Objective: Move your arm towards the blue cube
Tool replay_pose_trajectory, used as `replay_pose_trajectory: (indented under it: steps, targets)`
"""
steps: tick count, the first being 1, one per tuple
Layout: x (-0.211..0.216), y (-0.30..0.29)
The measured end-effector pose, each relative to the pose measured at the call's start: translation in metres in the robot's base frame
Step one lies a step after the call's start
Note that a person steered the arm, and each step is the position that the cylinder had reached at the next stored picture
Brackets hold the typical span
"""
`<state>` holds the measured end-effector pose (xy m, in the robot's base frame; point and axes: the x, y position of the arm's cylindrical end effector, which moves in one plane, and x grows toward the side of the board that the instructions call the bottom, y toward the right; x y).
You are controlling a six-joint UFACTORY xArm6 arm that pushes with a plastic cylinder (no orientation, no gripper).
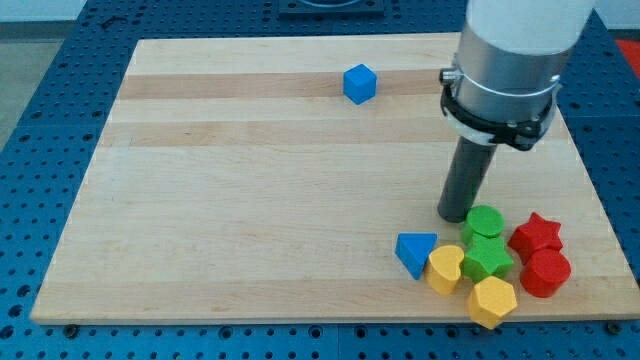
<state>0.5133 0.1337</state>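
Note:
The blue cube sits alone near the view's top, a little right of centre, on the wooden board. My tip rests on the board at the lower right, far below and to the right of the blue cube. It stands just left of and touching or almost touching the green cylinder. The arm's white body fills the top right.
A cluster lies at the lower right: a blue triangle, a yellow heart, a green star, a yellow hexagon, a red star and a red cylinder. The board's right edge is close by.

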Motion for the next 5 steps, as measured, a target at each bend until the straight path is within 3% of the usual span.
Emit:
replay_pose_trajectory:
  steps: [2, 4, 5]
  targets:
    - [-0.017, -0.009]
    - [-0.098, -0.011]
    - [-0.108, -0.011]
